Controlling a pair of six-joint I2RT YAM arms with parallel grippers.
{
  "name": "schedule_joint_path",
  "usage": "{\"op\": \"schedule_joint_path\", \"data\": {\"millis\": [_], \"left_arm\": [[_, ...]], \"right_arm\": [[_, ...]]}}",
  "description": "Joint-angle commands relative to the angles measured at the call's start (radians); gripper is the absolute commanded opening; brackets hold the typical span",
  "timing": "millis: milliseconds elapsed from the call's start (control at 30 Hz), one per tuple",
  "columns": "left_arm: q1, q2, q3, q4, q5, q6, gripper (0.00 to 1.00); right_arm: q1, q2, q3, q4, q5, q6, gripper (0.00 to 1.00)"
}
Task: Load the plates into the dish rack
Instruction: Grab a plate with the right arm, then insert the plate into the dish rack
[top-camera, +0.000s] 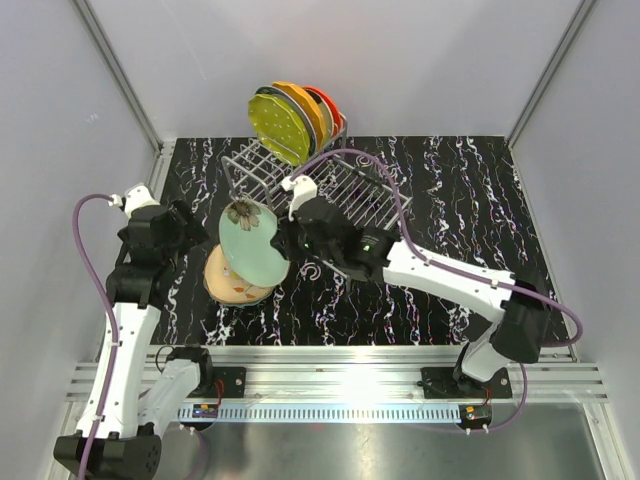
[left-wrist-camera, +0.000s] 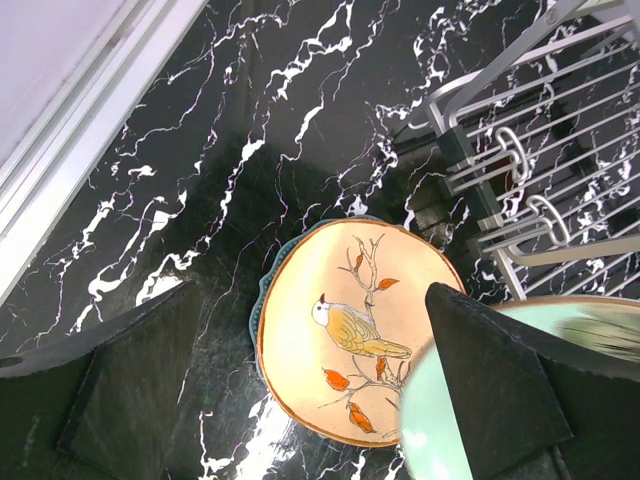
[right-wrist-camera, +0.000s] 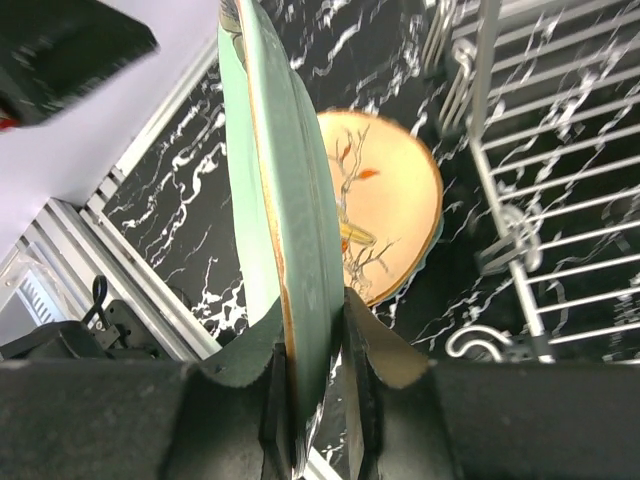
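My right gripper (top-camera: 289, 240) is shut on the rim of the floral pale green plate (top-camera: 252, 243), holding it on edge, tilted, above the table; the right wrist view (right-wrist-camera: 310, 345) shows both fingers pinching its rim (right-wrist-camera: 290, 200). Below it lies the floral cream plate (top-camera: 232, 282) with a bird picture (left-wrist-camera: 345, 330), stacked on a teal plate whose rim (left-wrist-camera: 262, 300) just shows. My left gripper (top-camera: 195, 232) is open and empty beside the held plate, its fingers (left-wrist-camera: 130, 380) spread to the left of the cream plate. The dish rack (top-camera: 350, 185) holds several upright plates at its far end, the dotted yellow-green one (top-camera: 279, 126) in front.
The rack's flat grid tray (right-wrist-camera: 570, 180) lies just right of the stacked plates. A metal rail (top-camera: 330, 375) runs along the near table edge, and grey walls close off the left, back and right.
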Motion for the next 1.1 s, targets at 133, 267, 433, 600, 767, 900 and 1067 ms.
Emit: {"op": "schedule_joint_path", "data": {"millis": [133, 267, 433, 600, 767, 900, 1067], "left_arm": [[0.005, -0.010, 0.010, 0.043, 0.000, 0.007, 0.92], [0.005, -0.018, 0.007, 0.043, -0.001, 0.007, 0.53], [0.005, -0.014, 0.004, 0.051, 0.012, 0.012, 0.87], [0.005, -0.009, 0.002, 0.047, 0.011, 0.013, 0.99], [0.005, 0.000, 0.002, 0.046, 0.022, 0.013, 0.99], [0.005, 0.008, 0.004, 0.044, 0.026, 0.015, 0.99], [0.005, 0.011, 0.004, 0.044, 0.029, 0.015, 0.99]], "right_arm": [[-0.060, -0.164, 0.128, 0.061, 0.052, -0.132, 0.00], [-0.137, -0.192, 0.156, 0.059, 0.035, -0.149, 0.00], [-0.203, -0.206, 0.165, 0.073, 0.009, -0.175, 0.00], [-0.234, -0.190, 0.219, 0.067, 0.028, -0.260, 0.00], [-0.241, -0.164, 0.291, 0.060, 0.074, -0.383, 0.00], [-0.248, -0.144, 0.319, 0.076, 0.081, -0.481, 0.00], [-0.251, -0.095, 0.365, 0.113, 0.106, -0.575, 0.00]]}}
